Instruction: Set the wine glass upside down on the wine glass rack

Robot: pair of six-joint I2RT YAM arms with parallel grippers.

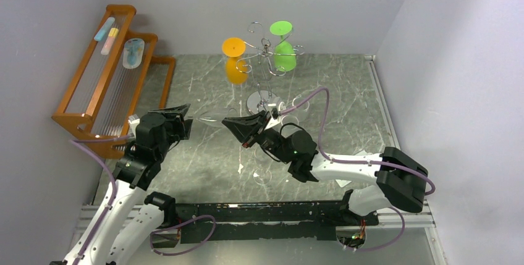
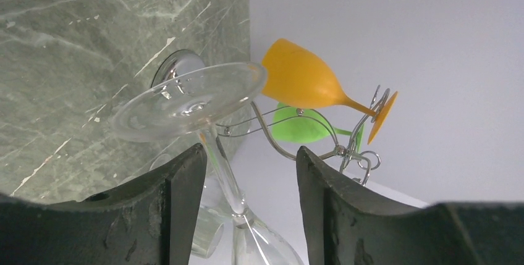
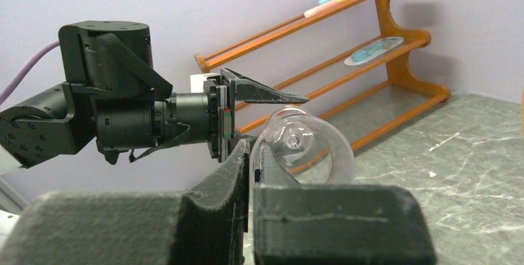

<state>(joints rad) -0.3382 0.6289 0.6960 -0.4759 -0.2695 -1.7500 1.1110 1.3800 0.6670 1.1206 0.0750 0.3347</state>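
Note:
A clear wine glass lies on its side in the air between my two grippers. My right gripper is shut on the rim of its bowl, pinching the wall between its jaws. My left gripper is open, and the stem passes between its jaws close to the left finger. The glass foot points away from the chrome wine glass rack. An orange glass and a green glass hang upside down on the rack.
A brown wooden stepped rack with small items stands at the back left and also shows in the right wrist view. The chrome rack's round base sits just behind the right gripper. Walls close in the table on the left, back and right.

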